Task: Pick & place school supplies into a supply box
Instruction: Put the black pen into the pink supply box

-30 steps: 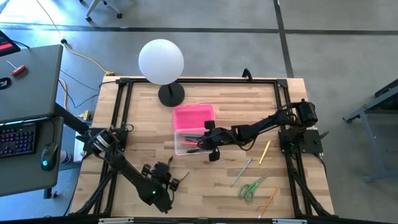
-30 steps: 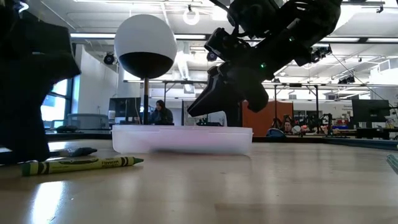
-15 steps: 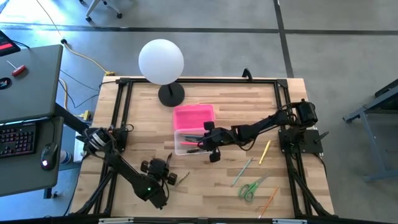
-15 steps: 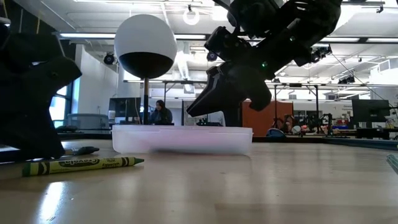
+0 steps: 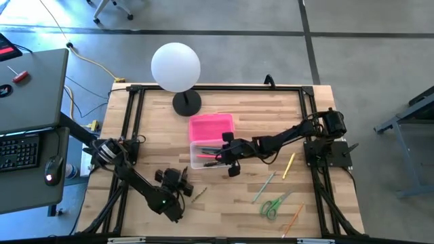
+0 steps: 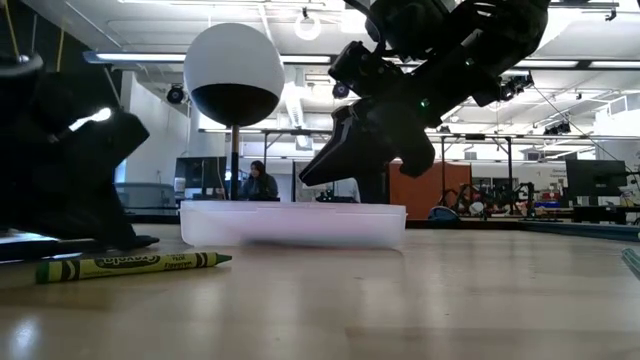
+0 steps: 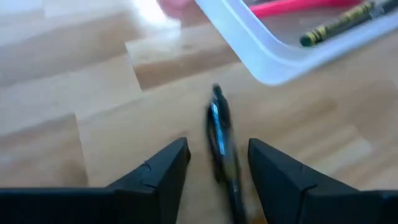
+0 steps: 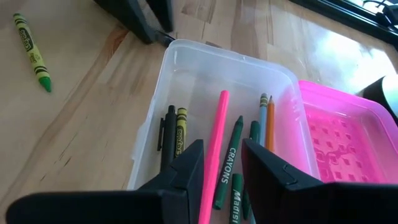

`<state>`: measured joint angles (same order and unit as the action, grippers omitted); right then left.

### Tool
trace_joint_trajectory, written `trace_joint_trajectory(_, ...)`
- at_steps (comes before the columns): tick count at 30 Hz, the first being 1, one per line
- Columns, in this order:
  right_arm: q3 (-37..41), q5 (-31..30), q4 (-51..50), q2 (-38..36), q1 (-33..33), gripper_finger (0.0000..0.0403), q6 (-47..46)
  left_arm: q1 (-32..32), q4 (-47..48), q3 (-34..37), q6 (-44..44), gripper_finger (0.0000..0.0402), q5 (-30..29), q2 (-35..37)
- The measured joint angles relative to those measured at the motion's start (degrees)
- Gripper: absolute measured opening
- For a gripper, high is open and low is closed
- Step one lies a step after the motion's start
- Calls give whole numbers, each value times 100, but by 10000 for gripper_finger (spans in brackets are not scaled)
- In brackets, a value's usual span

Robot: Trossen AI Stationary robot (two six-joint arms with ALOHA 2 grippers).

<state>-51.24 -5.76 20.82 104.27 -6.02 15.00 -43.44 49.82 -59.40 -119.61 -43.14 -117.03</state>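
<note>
The clear supply box (image 5: 205,154) sits mid-table with its pink lid (image 5: 211,127) lying beside it on the far side. Inside it are crayons, a pink pen (image 8: 214,143) and pencils. A dark pen (image 7: 219,134) lies on the table near the box's left near corner. My left gripper (image 7: 217,148) is open, pointing slantwise down, one finger on each side of that pen without touching it. My right gripper (image 5: 232,168) hangs open above the box's right end with nothing in it. A green crayon (image 6: 130,264) lies on the table near the left gripper.
A white globe lamp (image 5: 176,66) stands on a black base at the far edge. On the right half of the table lie a yellow pencil (image 5: 288,165), a grey-green pencil (image 5: 263,188), green-handled scissors (image 5: 273,205) and an orange pencil (image 5: 293,218).
My left gripper has come down and gone toward the table's far edge, closing in on the dark pen until its fingers stand on either side of it. The pen, the crayon and the box have kept their places.
</note>
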Motion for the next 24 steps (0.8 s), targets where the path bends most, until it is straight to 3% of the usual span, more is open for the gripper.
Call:
trace_joint_trajectory(9,0,-2,-2,0,0,87,0,-117,-768,562,95,171,-703,-22)
trace_joint_trajectory(14,0,-1,-4,0,0,87,0,-322,-845,567,132,153,-847,-126)
trace_joint_trajectory(24,0,-2,-13,0,0,87,-109,-563,-620,550,-590,139,-1273,-432)
